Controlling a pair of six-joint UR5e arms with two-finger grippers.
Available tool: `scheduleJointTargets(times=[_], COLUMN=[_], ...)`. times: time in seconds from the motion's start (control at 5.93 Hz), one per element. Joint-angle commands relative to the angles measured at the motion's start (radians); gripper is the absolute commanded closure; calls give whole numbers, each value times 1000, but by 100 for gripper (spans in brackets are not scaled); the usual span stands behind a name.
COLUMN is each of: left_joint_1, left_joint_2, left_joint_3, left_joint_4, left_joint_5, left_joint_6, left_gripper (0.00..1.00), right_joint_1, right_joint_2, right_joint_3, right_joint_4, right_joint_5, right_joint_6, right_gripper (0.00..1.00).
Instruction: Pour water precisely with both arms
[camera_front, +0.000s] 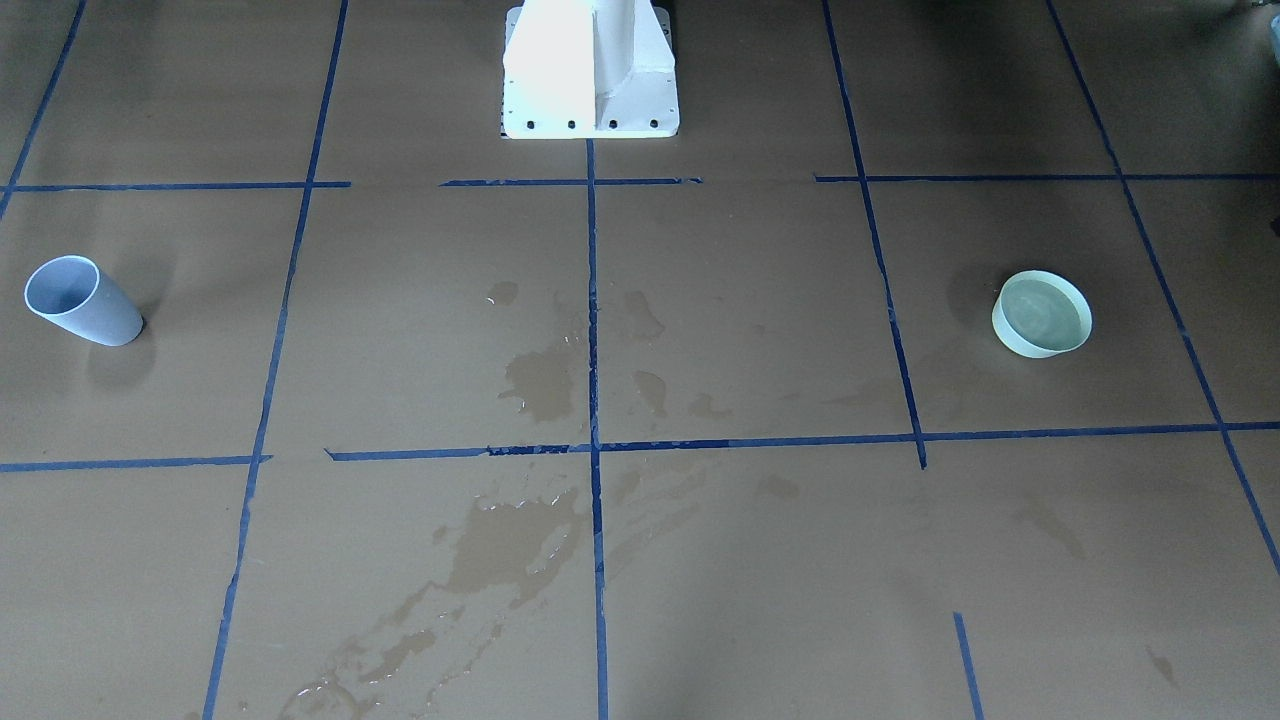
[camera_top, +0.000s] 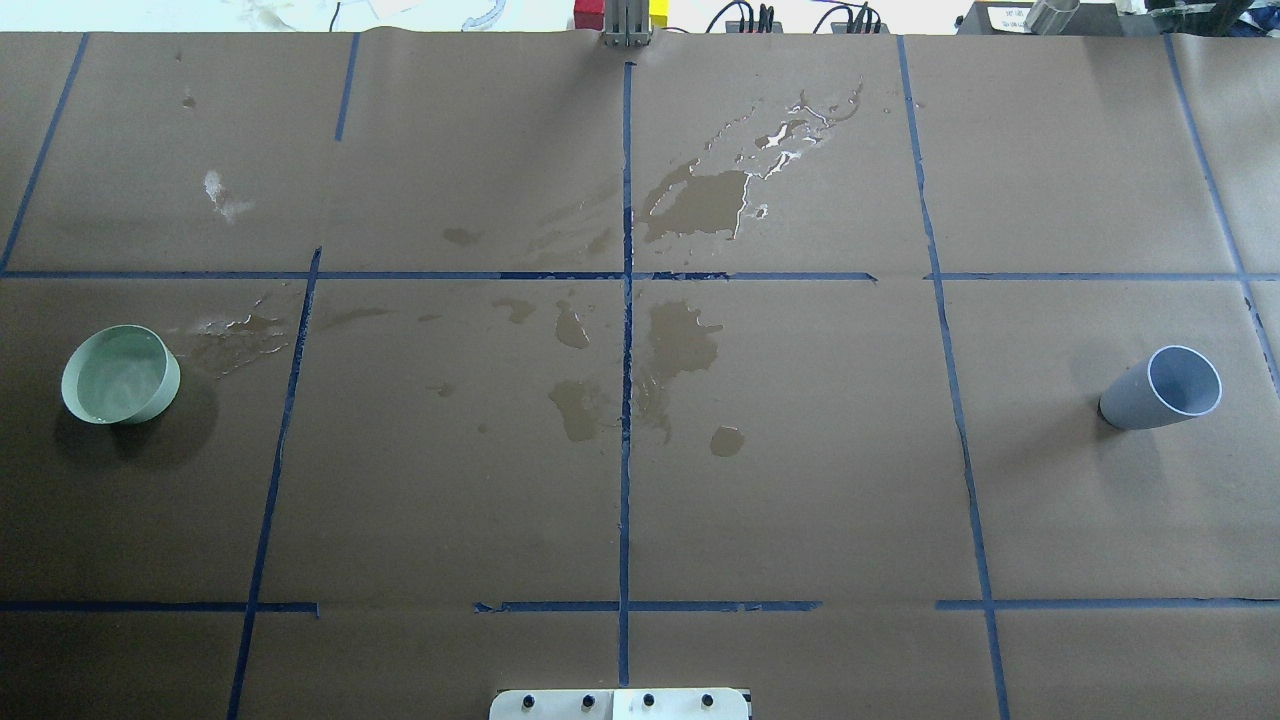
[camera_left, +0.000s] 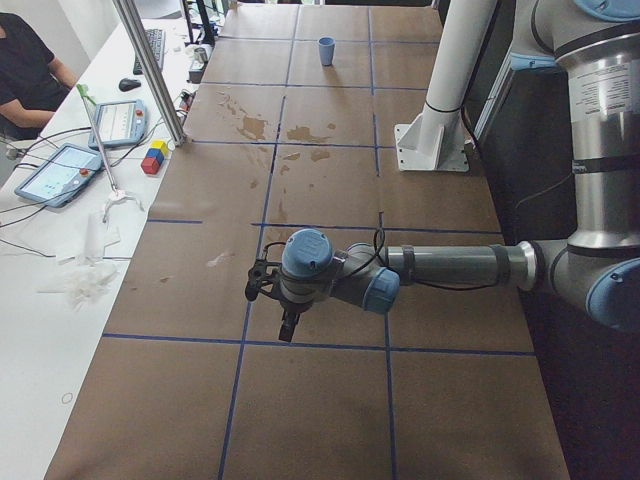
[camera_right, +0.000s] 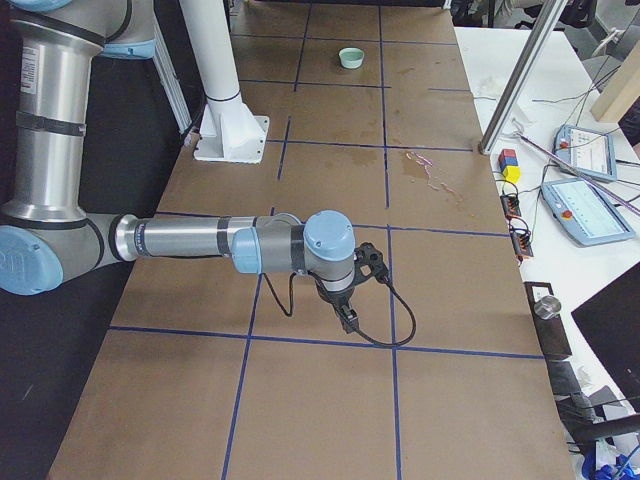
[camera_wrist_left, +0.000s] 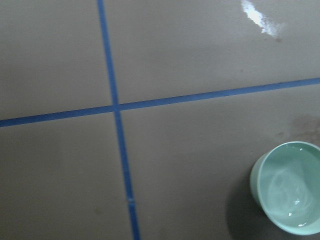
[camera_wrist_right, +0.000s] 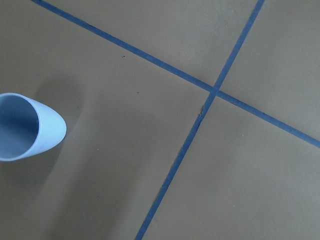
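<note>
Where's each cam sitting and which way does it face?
Front: across the table, facing the pedestal, steeply down; no arms.
Overhead: above pedestal, looking forward and down; only its plate edge.
Left side: table's left end, looking along it; left arm near.
Right side: right end, looking along it; right arm near.
Left wrist: down at bowl; no body.
Right wrist: down at cup; no body.
Shared: front and overhead both show bowl, cup, spills, mirrored.
</note>
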Motion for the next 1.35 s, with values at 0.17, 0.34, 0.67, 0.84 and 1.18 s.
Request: scheduleJointTargets(times=[0.17,0.34,0.67,0.84,1.18], left_joint_1=[-93,-92,-92,-92,-90], left_joint_2=[-29,-32,-9,-9,-13], left_joint_3=[-93,-65,-52,-58,-51], left_joint_4=[415,416,408,404,399], left_joint_5=[48,33,-30,-32,-55], left_joint_6=[223,215,215,214,215], left_gripper=[0,0,0,0,0], right_joint_1=[1,1,-4,-2,-2], right_joint_2=[-16,-43,-39,-34,-27], right_joint_3=[-4,0,2,22,40], right_joint_4=[-3,-1,-83,-108,-106], right_joint_5=[-1,8,16,36,38], right_joint_6=[1,2,46,92,235], right_gripper=[0,0,0,0,0])
